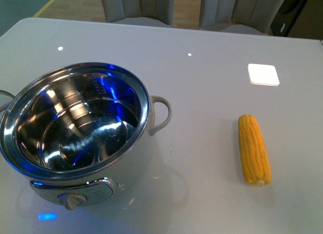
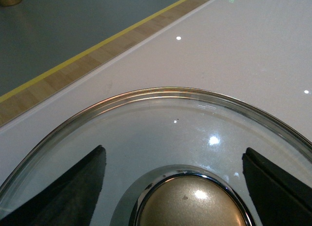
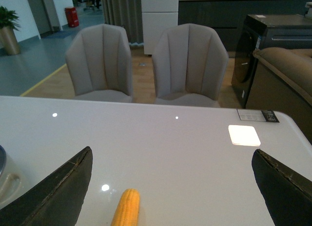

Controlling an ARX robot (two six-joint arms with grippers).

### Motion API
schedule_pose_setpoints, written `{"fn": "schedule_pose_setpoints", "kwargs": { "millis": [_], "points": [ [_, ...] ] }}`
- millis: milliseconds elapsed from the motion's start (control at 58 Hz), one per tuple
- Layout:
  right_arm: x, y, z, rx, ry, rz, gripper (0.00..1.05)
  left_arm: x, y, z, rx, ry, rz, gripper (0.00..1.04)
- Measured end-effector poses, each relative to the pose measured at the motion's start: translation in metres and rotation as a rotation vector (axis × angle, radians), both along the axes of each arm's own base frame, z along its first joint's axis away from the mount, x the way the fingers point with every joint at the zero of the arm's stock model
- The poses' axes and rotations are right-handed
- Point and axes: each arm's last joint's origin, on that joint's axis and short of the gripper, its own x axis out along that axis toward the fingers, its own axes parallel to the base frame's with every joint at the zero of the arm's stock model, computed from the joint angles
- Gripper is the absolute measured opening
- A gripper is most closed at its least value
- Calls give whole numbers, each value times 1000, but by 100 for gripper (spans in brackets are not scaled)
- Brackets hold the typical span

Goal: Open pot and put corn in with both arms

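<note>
One open pot (image 1: 143, 95) stands in the front view; the corn (image 1: 254, 149) lies well to its right, with bare table (image 1: 202, 82) between.

Left wrist view: the left gripper (image 2: 173, 152) is spread wide astride the glass lid (image 2: 161, 119) and its knob (image 2: 190, 206), clasping nothing.

Right wrist view: the right gripper (image 3: 171, 153) is wide and empty, the corn right of the pot's handle (image 3: 9, 184).

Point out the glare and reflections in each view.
Front view: blue streaks and white glints reflect off the shiny inside of the pot, small light dots shine on the table, and the corn is evenly lit. Left wrist view: bright highlights on the glass lid and its gold knob. Right wrist view: sharp, with similar light dots on the table.
</note>
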Motion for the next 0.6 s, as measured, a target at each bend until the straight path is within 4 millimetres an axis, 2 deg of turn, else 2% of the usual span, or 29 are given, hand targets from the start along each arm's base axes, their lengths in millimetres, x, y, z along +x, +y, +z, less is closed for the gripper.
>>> {"fn": "schedule_pose_setpoints", "kwargs": {
  "millis": [35, 104, 414, 466, 604],
  "points": [
    [0, 0, 0, 0, 0, 0, 96, 0, 0, 0, 2, 1, 2, 101],
    [0, 0, 0, 0, 0, 0, 96, 0, 0, 0, 3, 1, 7, 97],
    [0, 0, 0, 0, 0, 0, 96, -5, -2, 3, 9, 20, -1, 98],
    [0, 0, 0, 0, 0, 0, 96, -8, -2, 10, 17, 24, -16, 98],
    [0, 0, 0, 0, 0, 0, 96, -1, 1, 53, 54, -31, -33, 98]
  ]
}}
